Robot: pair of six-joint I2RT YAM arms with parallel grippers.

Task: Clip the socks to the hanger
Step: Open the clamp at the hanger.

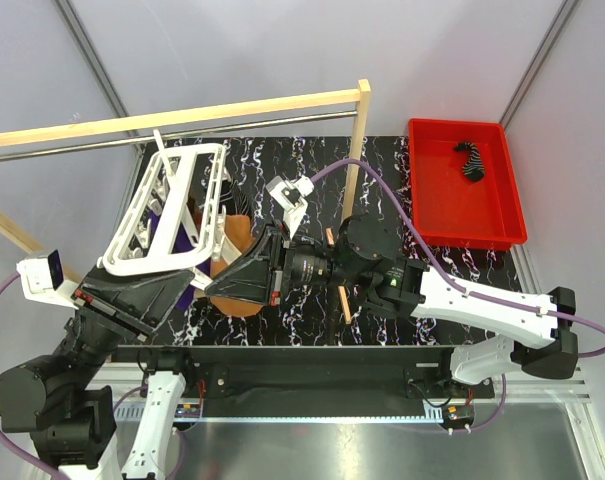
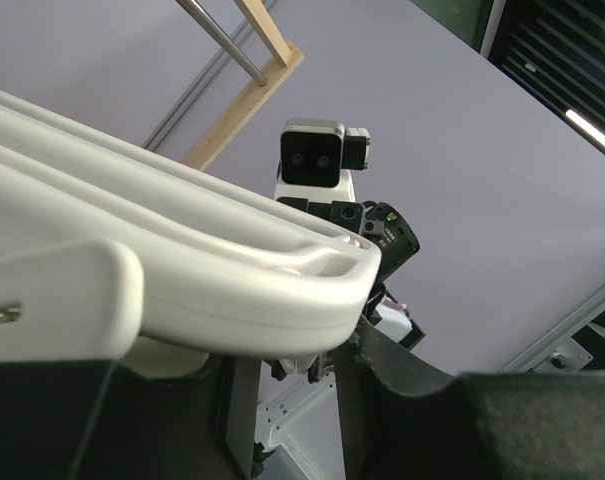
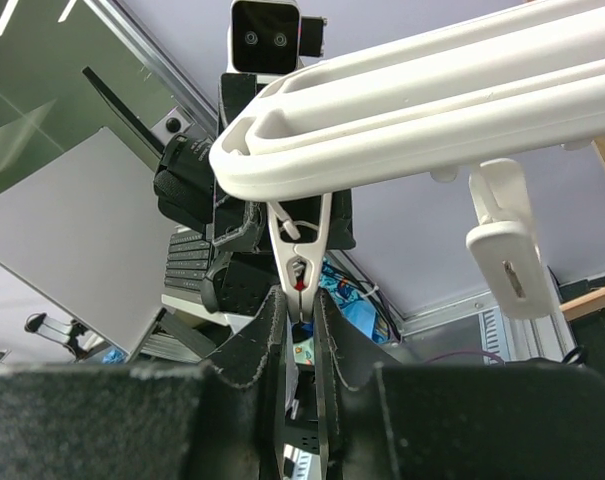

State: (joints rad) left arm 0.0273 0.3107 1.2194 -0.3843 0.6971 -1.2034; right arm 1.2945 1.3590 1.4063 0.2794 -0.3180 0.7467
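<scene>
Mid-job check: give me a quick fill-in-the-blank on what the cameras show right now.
The striped sock lies in the ___ bin. The right gripper pinches a dangling ___ under the hanger. The bin sits at the far ___ corner of the table.
Missing words: red; clip; right.

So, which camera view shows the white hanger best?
The top external view: nearly the whole lattice frame of the hanger is visible there. The left wrist view shows only a close piece of its rim; the right wrist view shows its rim with two clips.
</scene>
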